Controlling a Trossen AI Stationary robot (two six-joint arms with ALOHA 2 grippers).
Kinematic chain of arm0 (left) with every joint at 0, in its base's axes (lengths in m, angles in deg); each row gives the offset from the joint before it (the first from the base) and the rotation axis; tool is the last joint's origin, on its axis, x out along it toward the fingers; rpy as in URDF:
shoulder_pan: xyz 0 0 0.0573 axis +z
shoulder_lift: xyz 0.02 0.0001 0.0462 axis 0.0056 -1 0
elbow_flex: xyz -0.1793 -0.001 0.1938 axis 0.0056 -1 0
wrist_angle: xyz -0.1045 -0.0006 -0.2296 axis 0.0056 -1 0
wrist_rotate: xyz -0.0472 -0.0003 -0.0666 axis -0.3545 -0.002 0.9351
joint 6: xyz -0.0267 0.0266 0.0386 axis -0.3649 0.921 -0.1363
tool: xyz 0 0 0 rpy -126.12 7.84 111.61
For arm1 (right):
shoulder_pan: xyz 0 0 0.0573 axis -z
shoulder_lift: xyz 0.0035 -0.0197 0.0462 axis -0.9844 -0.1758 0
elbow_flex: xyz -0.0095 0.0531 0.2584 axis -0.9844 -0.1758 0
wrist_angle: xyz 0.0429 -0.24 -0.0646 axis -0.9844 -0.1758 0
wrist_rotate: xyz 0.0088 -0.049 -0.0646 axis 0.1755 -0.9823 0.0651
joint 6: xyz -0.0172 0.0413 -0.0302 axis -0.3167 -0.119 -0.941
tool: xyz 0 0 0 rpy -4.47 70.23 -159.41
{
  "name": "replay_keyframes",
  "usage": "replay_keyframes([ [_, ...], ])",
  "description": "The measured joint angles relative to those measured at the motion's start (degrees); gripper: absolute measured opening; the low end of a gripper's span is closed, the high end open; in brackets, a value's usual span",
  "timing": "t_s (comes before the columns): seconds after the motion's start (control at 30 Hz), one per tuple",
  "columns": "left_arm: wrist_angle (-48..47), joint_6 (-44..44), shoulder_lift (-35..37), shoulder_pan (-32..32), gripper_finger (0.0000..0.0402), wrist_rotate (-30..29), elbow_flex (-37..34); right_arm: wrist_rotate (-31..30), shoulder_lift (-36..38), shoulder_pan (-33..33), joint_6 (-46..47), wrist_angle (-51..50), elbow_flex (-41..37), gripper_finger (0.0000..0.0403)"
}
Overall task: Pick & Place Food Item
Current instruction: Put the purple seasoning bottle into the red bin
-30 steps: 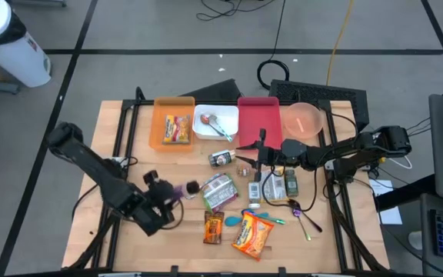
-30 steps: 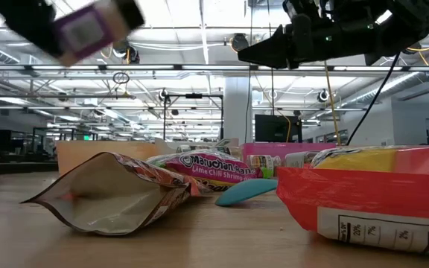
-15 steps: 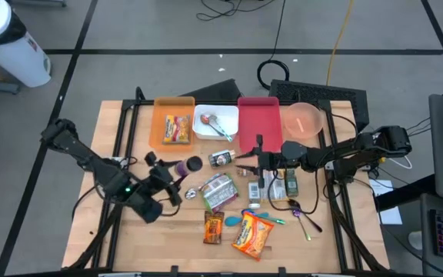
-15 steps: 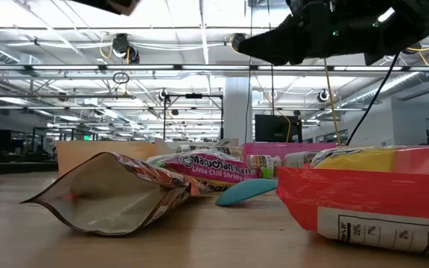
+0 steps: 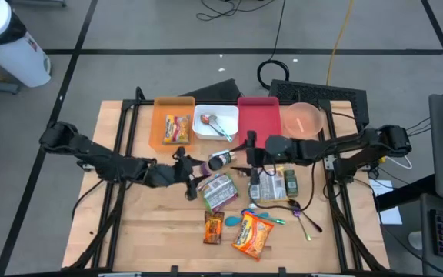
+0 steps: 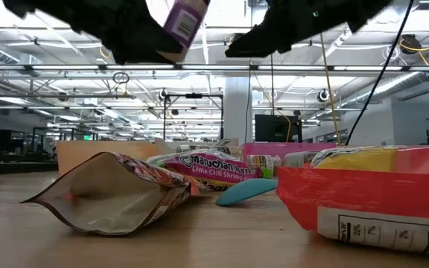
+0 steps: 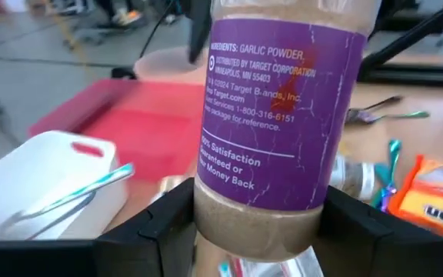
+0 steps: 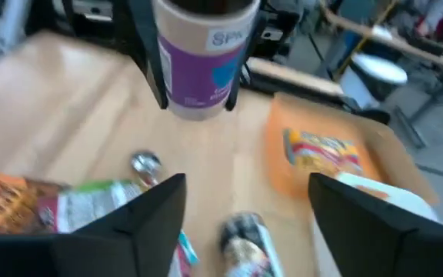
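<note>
Purple-labelled garlic powder jar (image 7: pixel 277 123) clamped in left tool (image 5: pixel 189 172) above table (image 5: pixel 129 231); right tool (image 8: pixel 244 211) spread apart opposite.

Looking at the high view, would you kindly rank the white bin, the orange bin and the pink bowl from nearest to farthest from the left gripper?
1. White bin: just beyond the left gripper, which holds the garlic powder jar.
2. Orange bin: back left, next to the white bin.
3. Pink bowl: back right, past the red tray.
</note>
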Motion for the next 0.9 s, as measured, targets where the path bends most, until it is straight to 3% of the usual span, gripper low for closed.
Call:
replay_keyframes([
  [0.27, 12.5, 0.5, 0.0, 6.2, 0.0201, 11.4, -7.1, -0.7, 0.0, -0.4, -5.0, -9.6, 10.5, 0.0333],
  [0.43, 14.8, 0.0, -1.3, 7.2, 0.0214, 11.7, -7.6, -0.3, -0.6, -0.3, -4.8, -16.6, 16.4, 0.0334],
  [0.63, 16.5, 0.3, -6.0, 8.4, 0.0201, 14.2, -5.8, 10.9, -0.6, 1.6, -0.1, -20.8, 19.8, 0.0324],
  [0.9, 23.9, 2.5, -13.8, 10.7, 0.0213, 18.4, -3.5, 14.0, -0.7, 6.9, 6.1, -24.0, 20.5, 0.0323],
])
